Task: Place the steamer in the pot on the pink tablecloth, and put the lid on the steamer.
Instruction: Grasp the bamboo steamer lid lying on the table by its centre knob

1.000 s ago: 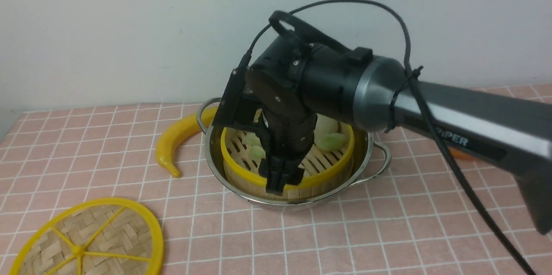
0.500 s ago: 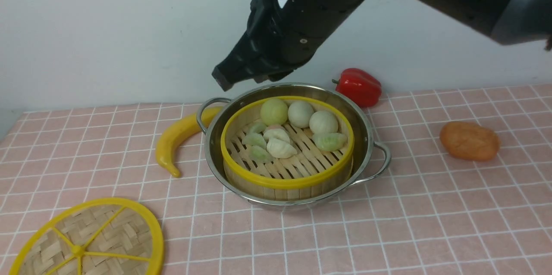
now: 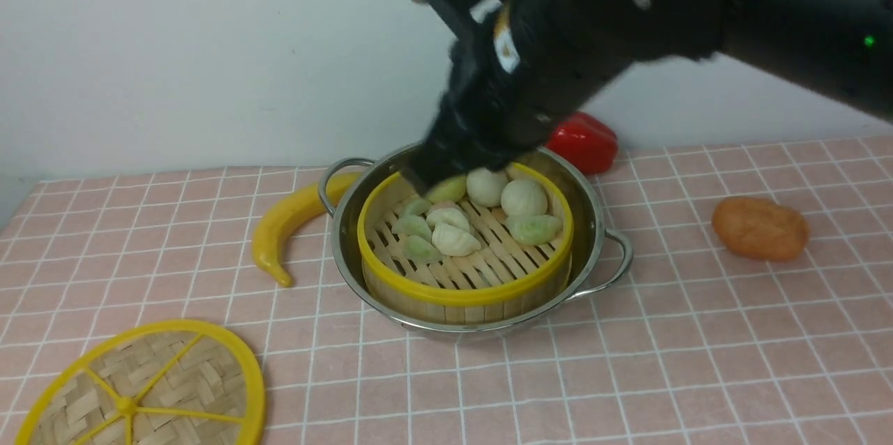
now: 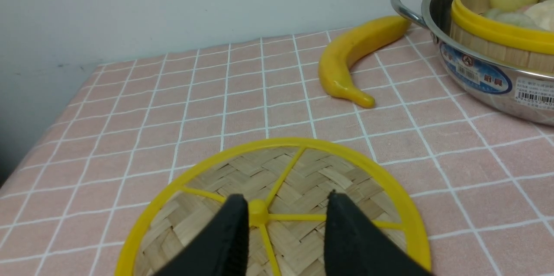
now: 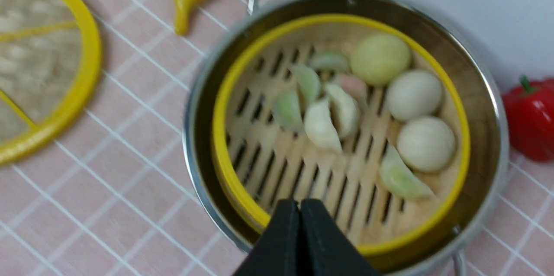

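Note:
The steamer (image 3: 464,291), a bamboo basket with a yellow rim, sits inside the shiny pot (image 3: 344,260) on the pink tablecloth (image 3: 628,375). My right gripper (image 5: 299,202) is shut and empty. It hovers above the steamer (image 5: 225,168), and in the front view its blurred tip (image 3: 427,176) is over the pot's back rim. The lid (image 3: 188,375) lies flat at the front left. In the left wrist view my left gripper (image 4: 286,198) is part open, well above the table and short of the lid (image 4: 303,172), its fingers (image 4: 236,228) either side of the centre knob (image 4: 258,212).
Buns and dumplings (image 3: 453,239) fill the steamer. A yellow banana (image 3: 286,225) lies against the pot's left handle. A red pepper (image 3: 582,141) sits behind the pot by the wall, and an orange lump (image 3: 759,227) lies to the right.
My right gripper lifted off the steamer's front rim, closed empty, and swung up over the back of the pot. The steamer stays in the pot and the lid has not moved.

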You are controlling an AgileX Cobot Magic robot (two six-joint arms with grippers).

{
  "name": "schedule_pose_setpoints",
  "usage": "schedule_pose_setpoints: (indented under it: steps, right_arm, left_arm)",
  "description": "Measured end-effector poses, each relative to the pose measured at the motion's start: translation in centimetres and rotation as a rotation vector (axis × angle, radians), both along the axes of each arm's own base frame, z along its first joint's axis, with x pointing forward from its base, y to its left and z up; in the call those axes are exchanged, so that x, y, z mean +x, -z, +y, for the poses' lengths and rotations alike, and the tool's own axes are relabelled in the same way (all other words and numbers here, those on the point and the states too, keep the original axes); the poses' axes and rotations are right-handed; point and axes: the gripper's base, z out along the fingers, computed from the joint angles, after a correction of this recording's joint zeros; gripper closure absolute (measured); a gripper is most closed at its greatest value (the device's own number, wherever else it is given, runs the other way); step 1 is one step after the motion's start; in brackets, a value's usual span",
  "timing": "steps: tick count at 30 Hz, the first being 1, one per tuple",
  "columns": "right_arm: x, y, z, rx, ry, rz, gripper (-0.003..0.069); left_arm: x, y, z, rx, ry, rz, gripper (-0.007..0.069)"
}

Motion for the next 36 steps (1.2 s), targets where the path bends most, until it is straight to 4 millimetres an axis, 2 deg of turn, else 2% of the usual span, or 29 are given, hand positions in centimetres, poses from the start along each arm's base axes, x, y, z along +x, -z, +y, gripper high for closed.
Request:
schedule_pose_setpoints:
  steps: [1,2,3,4,5,7,8,9,10,11,12,13,14,16,19,24,29,33,36]
  right_arm:
    - [-0.2,0.1,-0.3,0.001,-0.001,-0.001,0.0654]
    - [-1.1,0.7,-1.9,0.003,0.009,-0.013,0.0652]
    - [-3.1,1.7,-5.6,0.051,0.045,-0.053,0.065]
    - [-3.4,1.8,-5.8,0.059,0.045,-0.057,0.0649]
    - [-4.6,2.6,-8.8,0.119,0.094,-0.094,0.0648]
    - [-5.6,3.6,-11.2,0.174,0.142,-0.125,0.0646]
    - [-7.1,4.9,-14.4,0.239,0.205,-0.176,0.0643]
    - [-8.3,6.3,-16.7,0.279,0.258,-0.213,0.0641]
    - [-9.3,6.5,-18.4,0.313,0.305,-0.261,0.0639]
    - [-9.5,6.7,-18.7,0.319,0.315,-0.27,0.0638]
    - [-11.1,7.4,-20.7,0.364,0.377,-0.341,0.0635]
    - [-12.3,8.0,-21.8,0.385,0.412,-0.384,0.0633]
    - [-12.5,8.1,-22.2,0.386,0.43,-0.396,0.0633]
    - [-15.0,9.3,-24.0,0.428,0.505,-0.511,0.0629]
    - [-17.7,10.6,-25.3,0.457,0.574,-0.644,0.062]
    - [-19.8,12.9,-25.7,0.476,0.59,-0.721,0.0609]
    - [-20.8,14.7,-25.8,0.491,0.587,-0.76,0.0598]
    - [-20.8,16.7,-26.0,0.473,0.631,-0.669,0.0586]
    - [-20.9,17.5,-26.1,0.465,0.663,-0.606,0.0579]
  left_arm:
    - [0.0,0.0,0.0,0.0,0.0,0.0,0.0381]
    - [0.0,0.0,0.0,0.0,0.0,0.0,0.0381]
    - [0.0,0.0,0.0,0.0,0.0,0.0,0.0381]
    - [0.0,0.0,0.0,0.0,0.0,0.0,0.0381]
    - [0.0,0.0,0.0,0.0,0.0,0.0,0.0381]
    - [0.0,0.0,0.0,0.0,0.0,0.0,0.0381]
    - [0.0,0.0,0.0,0.0,0.0,0.0,0.0381]
    - [0.0,0.0,0.0,0.0,0.0,0.0,0.0381]
    - [0.0,0.0,0.0,0.0,0.0,0.0,0.0381]
    - [0.0,0.0,0.0,0.0,0.0,0.0,0.0381]
    - [0.0,0.0,0.0,0.0,0.0,0.0,0.0381]
    - [0.0,0.0,0.0,0.0,0.0,0.0,0.0381]
    - [0.0,0.0,0.0,0.0,0.0,0.0,0.0381]
    - [0.0,0.0,0.0,0.0,0.0,0.0,0.0381]
    - [0.0,0.0,0.0,0.0,0.0,0.0,0.0381]
    - [0.0,0.0,0.0,0.0,0.0,0.0,0.0381]
    - [0.0,0.0,0.0,0.0,0.0,0.0,0.0381]
    - [0.0,0.0,0.0,0.0,0.0,-0.001,0.0381]
    - [0.0,0.0,0.0,0.0,0.0,-0.001,0.0381]
